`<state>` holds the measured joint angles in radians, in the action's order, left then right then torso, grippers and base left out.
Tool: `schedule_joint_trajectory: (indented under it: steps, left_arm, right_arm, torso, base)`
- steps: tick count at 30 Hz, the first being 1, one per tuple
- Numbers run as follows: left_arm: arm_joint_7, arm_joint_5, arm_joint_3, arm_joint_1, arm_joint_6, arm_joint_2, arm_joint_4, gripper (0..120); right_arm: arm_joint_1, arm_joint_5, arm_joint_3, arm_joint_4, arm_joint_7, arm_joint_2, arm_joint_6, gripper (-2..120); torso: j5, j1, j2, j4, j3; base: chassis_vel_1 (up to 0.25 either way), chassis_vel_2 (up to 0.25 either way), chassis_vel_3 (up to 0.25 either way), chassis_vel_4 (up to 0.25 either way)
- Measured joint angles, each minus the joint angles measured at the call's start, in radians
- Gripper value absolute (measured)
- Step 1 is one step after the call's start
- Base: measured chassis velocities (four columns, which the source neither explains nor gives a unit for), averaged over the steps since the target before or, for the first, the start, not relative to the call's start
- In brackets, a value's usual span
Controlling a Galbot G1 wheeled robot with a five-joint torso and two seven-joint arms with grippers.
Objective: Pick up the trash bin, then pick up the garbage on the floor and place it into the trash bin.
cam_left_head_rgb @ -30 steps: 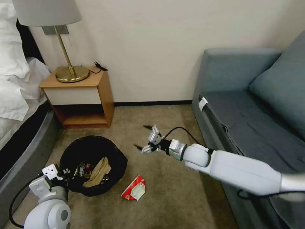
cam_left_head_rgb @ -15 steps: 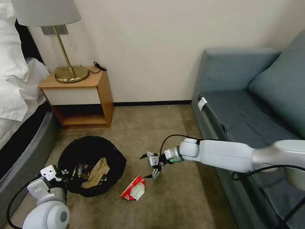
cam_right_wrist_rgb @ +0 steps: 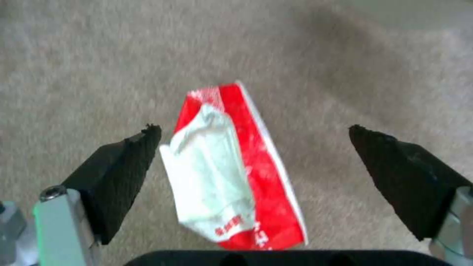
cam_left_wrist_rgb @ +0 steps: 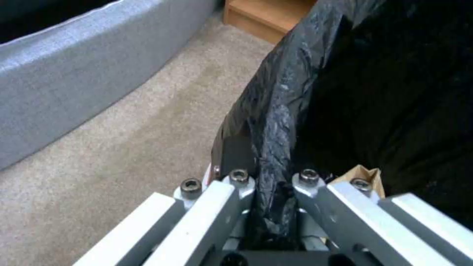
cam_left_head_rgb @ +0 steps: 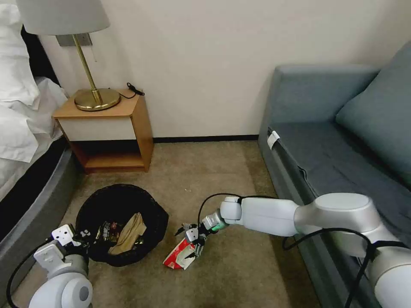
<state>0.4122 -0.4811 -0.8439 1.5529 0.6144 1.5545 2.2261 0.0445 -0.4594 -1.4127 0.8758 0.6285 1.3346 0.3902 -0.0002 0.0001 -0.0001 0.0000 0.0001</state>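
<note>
Right gripper point(cam_left_head_rgb: 189, 239) dropped onto carton scrap point(cam_left_head_rgb: 179, 256), fingers apart | left gripper point(cam_left_wrist_rgb: 273, 184) clamped on trash bin point(cam_left_head_rgb: 122, 201) liner | last floor litter, grasp imminent

Round black bag-lined trash bin point(cam_left_head_rgb: 122, 222) on carpet, holding tan paper wad point(cam_left_head_rgb: 128, 233) and dark wrapper point(cam_left_head_rgb: 107, 229); crumpled red-and-white carton scrap point(cam_left_head_rgb: 179, 256) lying just beside.
</note>
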Motion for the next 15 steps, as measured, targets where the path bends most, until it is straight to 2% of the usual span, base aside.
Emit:
schedule_joint_trajectory:
  steps: [15]
  left_arm:
    - [-0.002, -0.001, -0.001, 0.001, -0.007, -0.002, -0.014, 3]
  right_arm:
    - [0.077, 0.098, 0.036, -0.295, 0.028, 0.128, 0.117, 92]
  torso:
    - [0.0001, 0.000, 0.000, 0.0001, 0.000]
  base:
    - [0.000, 0.000, 0.000, 0.000]
